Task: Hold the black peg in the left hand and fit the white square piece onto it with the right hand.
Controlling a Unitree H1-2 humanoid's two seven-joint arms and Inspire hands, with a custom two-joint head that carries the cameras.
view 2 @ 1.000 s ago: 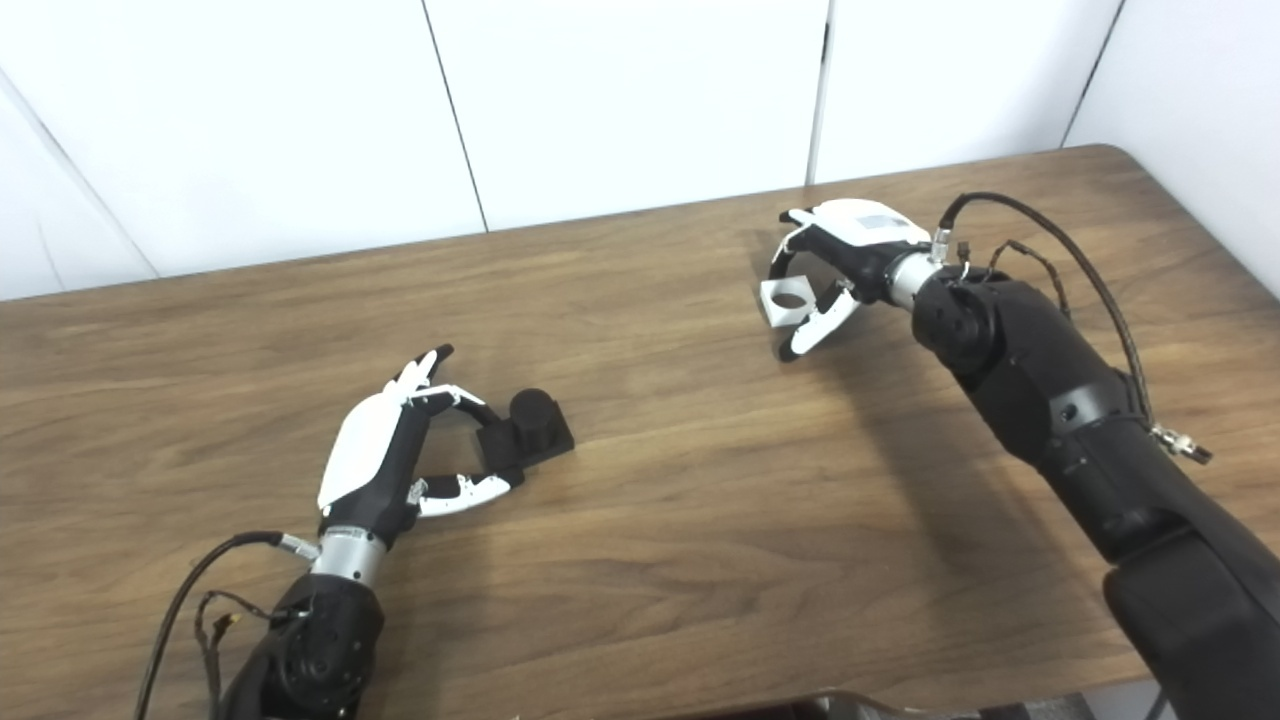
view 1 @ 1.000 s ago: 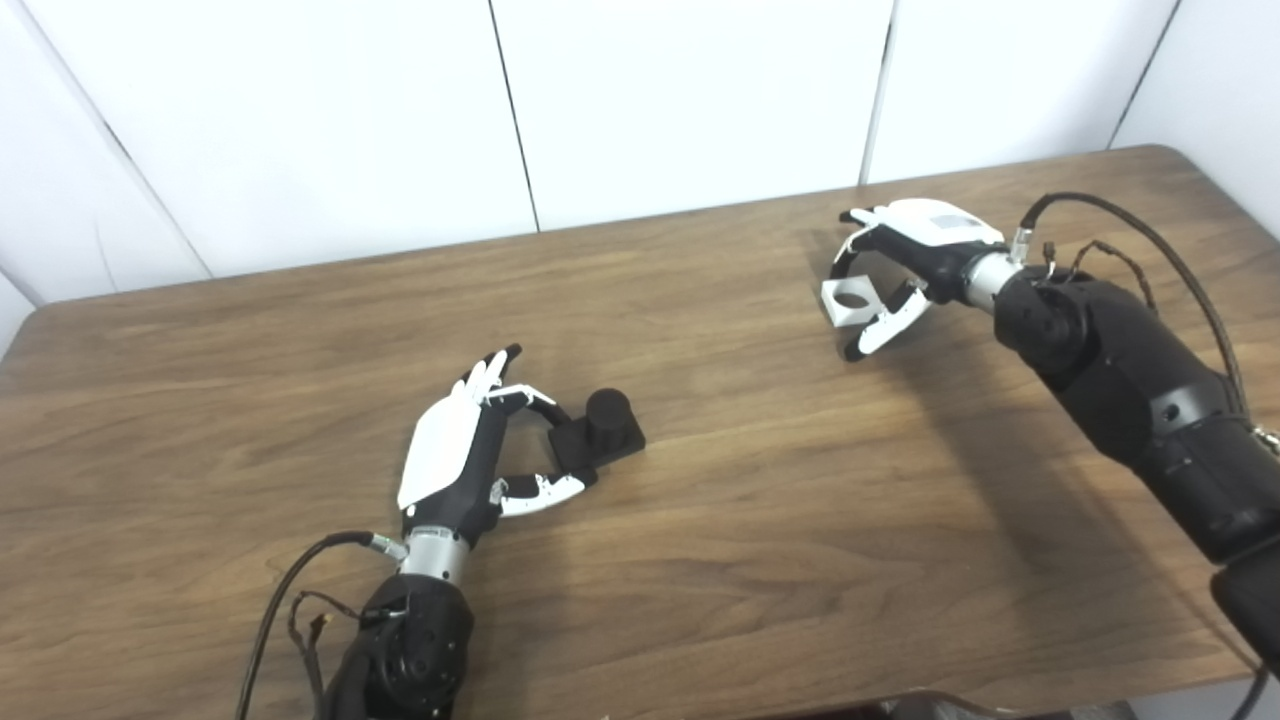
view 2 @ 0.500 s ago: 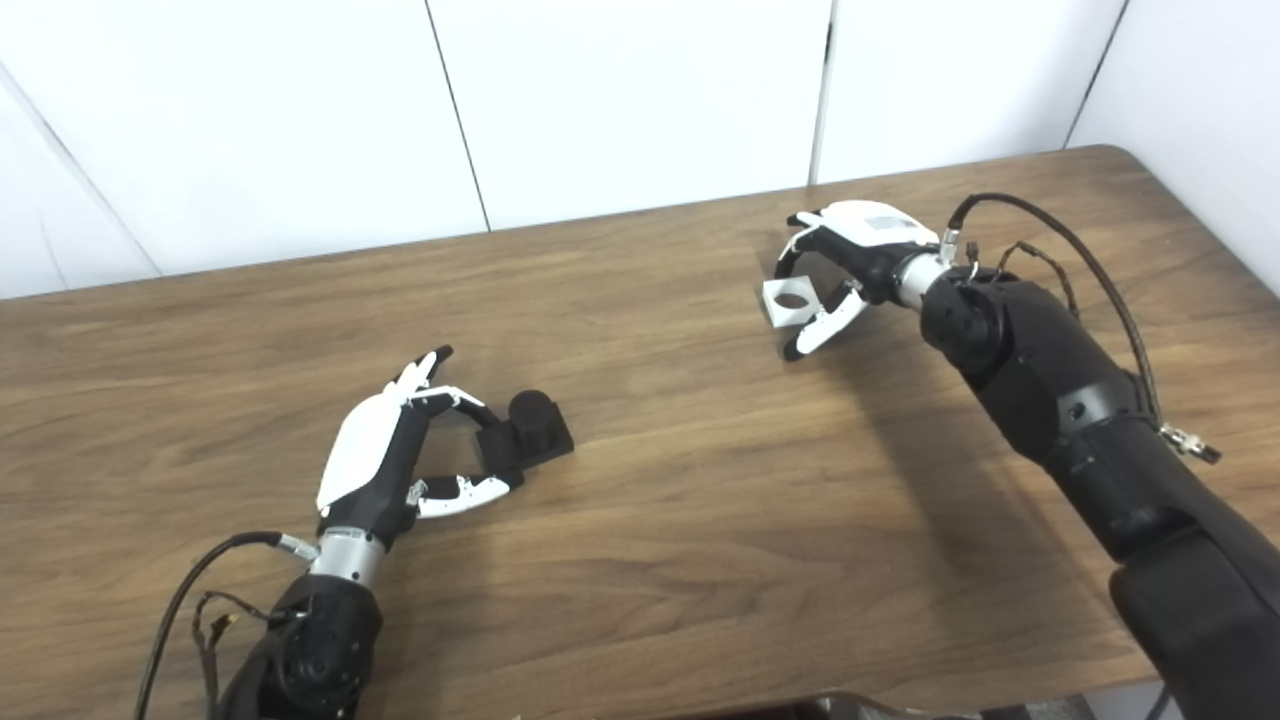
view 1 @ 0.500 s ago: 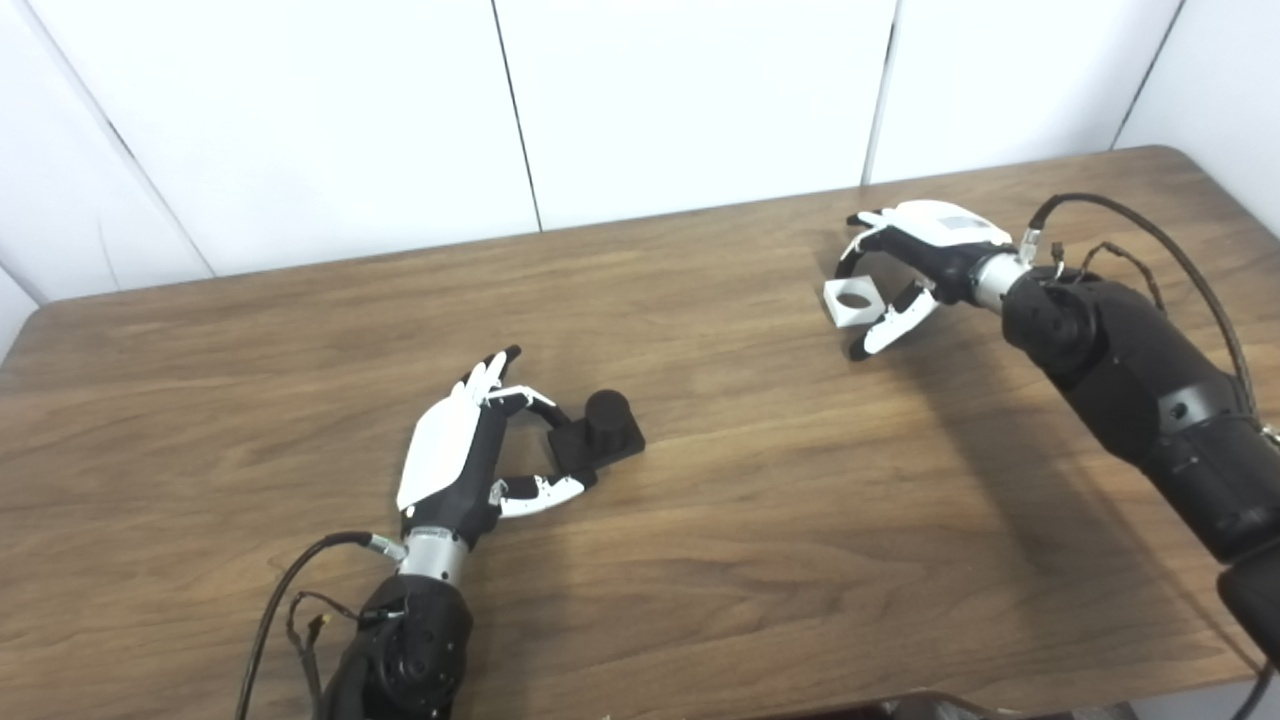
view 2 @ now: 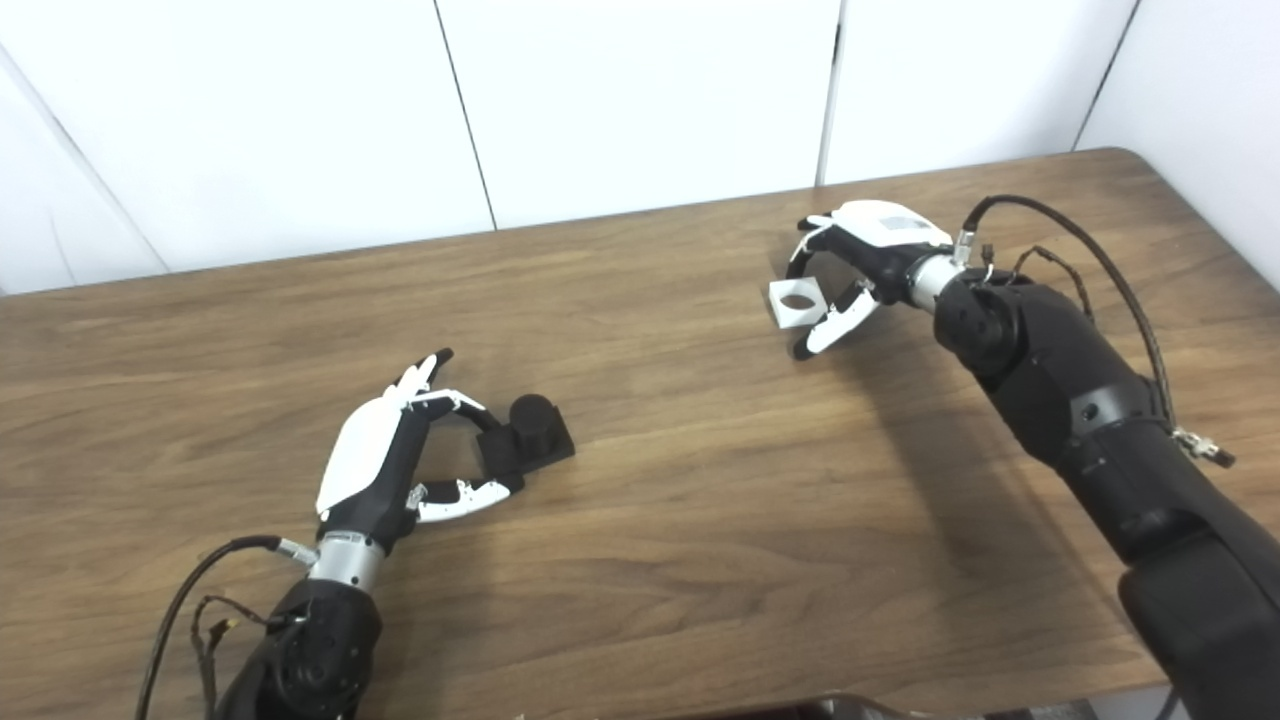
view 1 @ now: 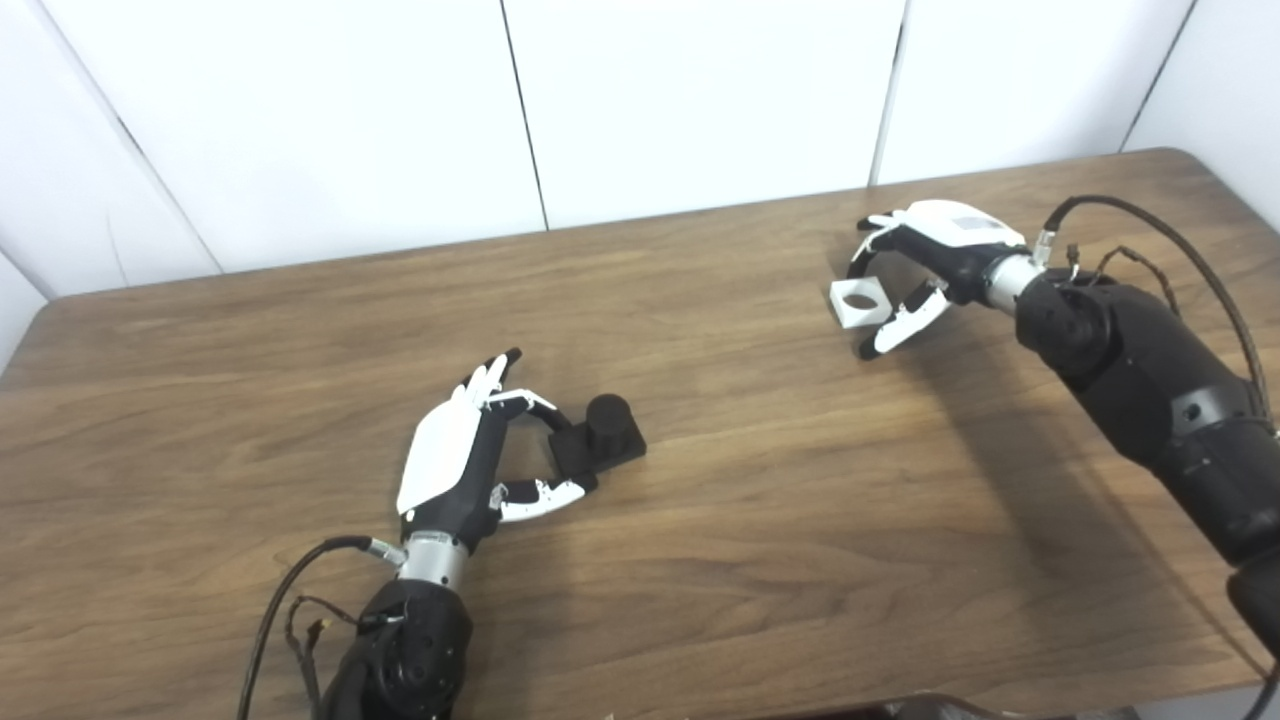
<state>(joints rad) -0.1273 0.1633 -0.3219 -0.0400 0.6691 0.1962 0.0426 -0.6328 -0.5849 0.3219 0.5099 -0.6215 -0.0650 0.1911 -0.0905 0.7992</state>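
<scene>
Wood-grain tabletop point(view 1: 760, 520) carries everything, with white wall panels point(view 1: 700, 90) behind its far edge. Toward the far right corner, the right hand point(view 1: 925, 265) curls its fingers and thumb around the white square piece point(view 1: 858, 301), pinching it; whether the piece rests on the wood or is lifted just clear cannot be told, and its round hole faces up. Nearer the front edge, left of centre, the left hand point(view 1: 470, 450) closes fingers and thumb on the square base of the black peg point(view 1: 600, 432), which stands upright on the tabletop. Both pieces lie well apart.
</scene>
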